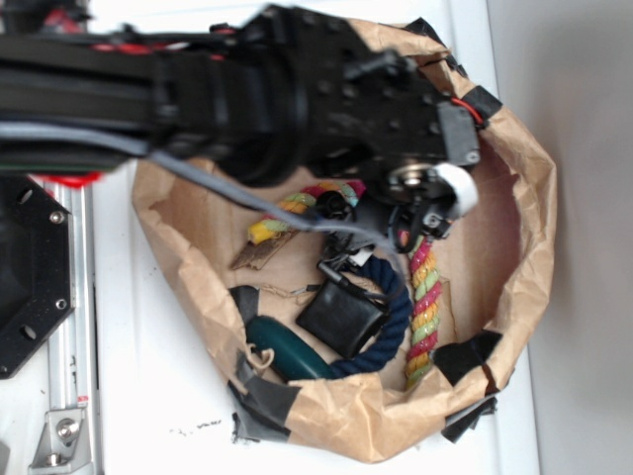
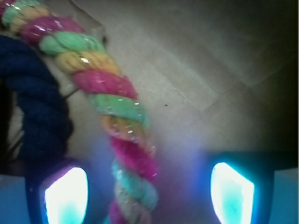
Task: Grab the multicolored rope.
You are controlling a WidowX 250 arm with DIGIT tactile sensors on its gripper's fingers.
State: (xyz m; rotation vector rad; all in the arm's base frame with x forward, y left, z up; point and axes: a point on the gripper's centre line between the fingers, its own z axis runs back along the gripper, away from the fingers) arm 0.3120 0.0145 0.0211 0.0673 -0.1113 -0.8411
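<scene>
The arm (image 1: 198, 89) is reaching from nine o'clock over the paper bag (image 1: 514, 247). The rope (image 2: 112, 107) is lying inside, running from eleven to six between the wide-open claw (image 2: 149, 191) fingers (image 2: 65, 193), beside the navy rope (image 2: 32, 107).

1. Legible text, labels, brands, numbers, signs: none in the exterior view.
2. Wrist view: none legible either.
</scene>
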